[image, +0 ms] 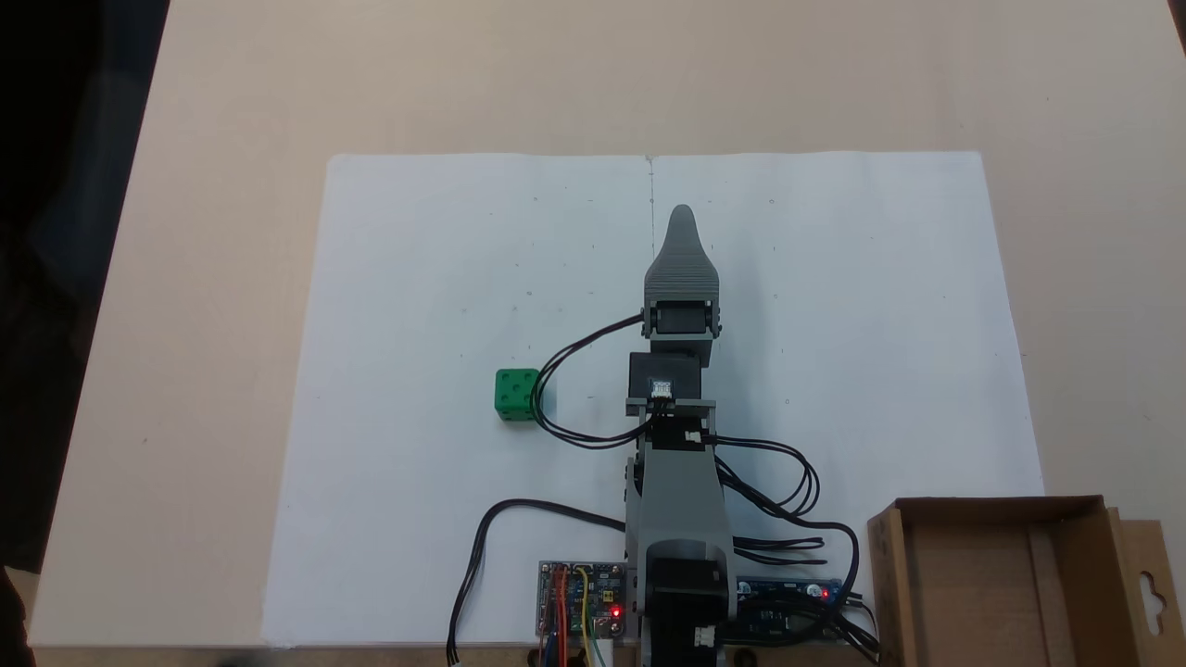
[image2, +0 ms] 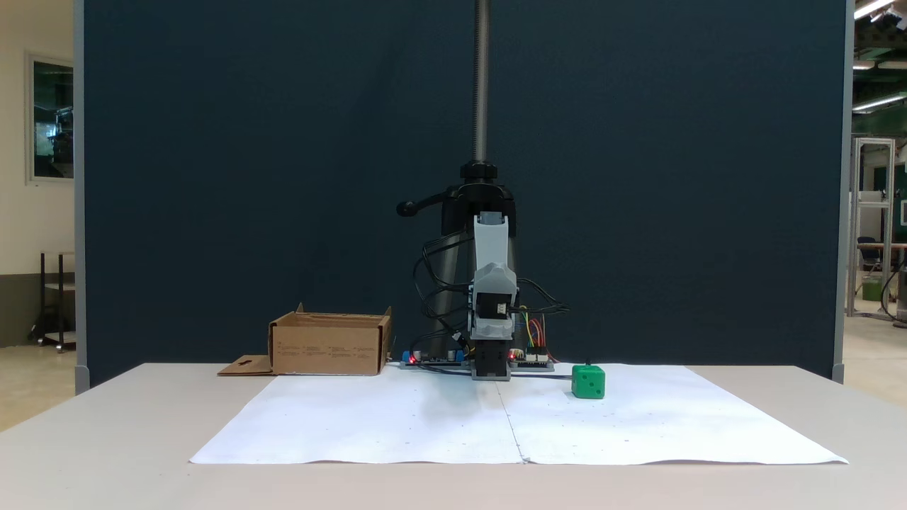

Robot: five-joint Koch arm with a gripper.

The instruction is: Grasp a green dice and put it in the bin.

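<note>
Nothing is done yet: the green dice (image: 516, 395) sits untouched on the white paper (image: 834, 306) mid-worktop, the bin (image: 1001, 593) at the near-right corner. Whether the fingers (image: 683, 218) are clenched, I cannot tell.

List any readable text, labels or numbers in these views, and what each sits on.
None can be read.
Bin: faint dark print lines on the front wall, too small to read.
Circuit boards: any markings are blurred.
Green dice: recessed pips only, no writing.
White paper: tiny specks, no text.
</note>
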